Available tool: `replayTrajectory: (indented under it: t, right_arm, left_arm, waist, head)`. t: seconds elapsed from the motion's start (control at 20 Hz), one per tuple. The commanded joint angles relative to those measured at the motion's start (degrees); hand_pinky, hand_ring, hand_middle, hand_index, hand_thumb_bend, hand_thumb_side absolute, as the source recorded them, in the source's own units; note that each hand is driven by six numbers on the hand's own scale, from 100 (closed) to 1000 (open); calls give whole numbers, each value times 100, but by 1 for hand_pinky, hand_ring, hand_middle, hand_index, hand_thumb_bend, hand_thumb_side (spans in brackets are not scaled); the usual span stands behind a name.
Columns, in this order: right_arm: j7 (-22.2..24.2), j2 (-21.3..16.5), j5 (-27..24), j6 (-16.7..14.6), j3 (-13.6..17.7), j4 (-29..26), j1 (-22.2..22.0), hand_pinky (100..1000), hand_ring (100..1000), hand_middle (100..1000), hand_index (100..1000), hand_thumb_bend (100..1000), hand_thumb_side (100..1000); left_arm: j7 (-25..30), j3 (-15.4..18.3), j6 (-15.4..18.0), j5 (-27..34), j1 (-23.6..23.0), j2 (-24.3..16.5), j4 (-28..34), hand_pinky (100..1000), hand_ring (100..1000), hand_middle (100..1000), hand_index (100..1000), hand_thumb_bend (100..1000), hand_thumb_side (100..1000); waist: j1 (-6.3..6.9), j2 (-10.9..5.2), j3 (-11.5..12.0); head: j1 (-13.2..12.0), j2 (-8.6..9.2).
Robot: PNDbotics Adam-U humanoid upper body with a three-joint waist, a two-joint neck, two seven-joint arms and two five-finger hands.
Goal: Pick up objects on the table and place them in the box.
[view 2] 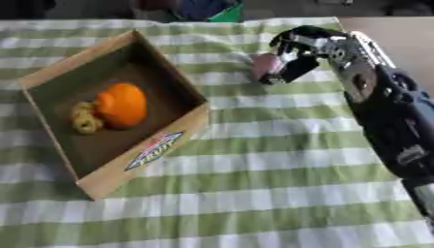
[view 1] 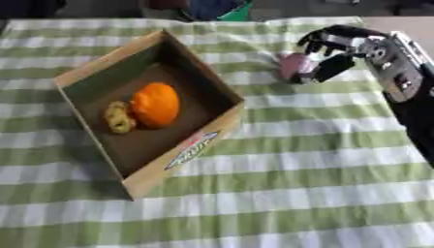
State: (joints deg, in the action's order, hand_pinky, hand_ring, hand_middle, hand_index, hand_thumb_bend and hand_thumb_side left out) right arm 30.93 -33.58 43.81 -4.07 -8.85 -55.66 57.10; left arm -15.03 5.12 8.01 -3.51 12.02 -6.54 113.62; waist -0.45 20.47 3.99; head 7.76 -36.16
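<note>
Inside box [view 1: 93, 70]: orange fruit [view 1: 155, 104], yellowish thing [view 1: 118, 117]

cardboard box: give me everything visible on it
The open-topped brown cardboard box sits askew on the green-and-white checked cloth, one corner towards the camera. Its walls stand upright; the near outer wall carries a printed label in red, white and blue. Inside, on its dark floor, lie a round orange fruit and a small yellowish lumpy thing, side by side. The right hand is apart from it, to its right.
</note>
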Motion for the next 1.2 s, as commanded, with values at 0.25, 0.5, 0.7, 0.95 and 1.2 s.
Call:
replayTrajectory:
  t: [0.25,0.5,0.7,0.95,1.2]
  right_arm:
    - [-205,-86,177,-11,40,78,105,736,811,629,755,390,482]
    - [-464,-44,204,51,30,133,115,706,768,524,681,258,475]
    - [-661,-22,242,102,6,196,110,669,712,461,624,138,360]
    - [-793,-35,51,153,17,51,98,647,655,413,588,100,271]
    - [-790,-109,-356,279,39,-560,166,637,616,356,556,100,316]
  left_arm:
    - [41,-11,1,-18,24,-48,97,576,726,703,773,100,985]
    - [54,-18,-10,-19,24,-44,97,576,727,703,773,100,985]
    - [70,-25,-11,-19,40,-40,97,577,728,704,773,100,985]
    - [72,-19,-12,-19,34,-45,97,577,729,705,773,100,983]
    - [82,-24,-19,-18,35,-55,97,577,730,705,773,100,981]
  waist:
    - [8,-110,0]
    - [7,-110,8]
    - [0,-104,22]
    - [0,-117,26]
    - [-2,-133,-3]
  head:
    - [11,85]
    - [32,77]
    - [43,73]
    - [34,49]
    - [42,22]
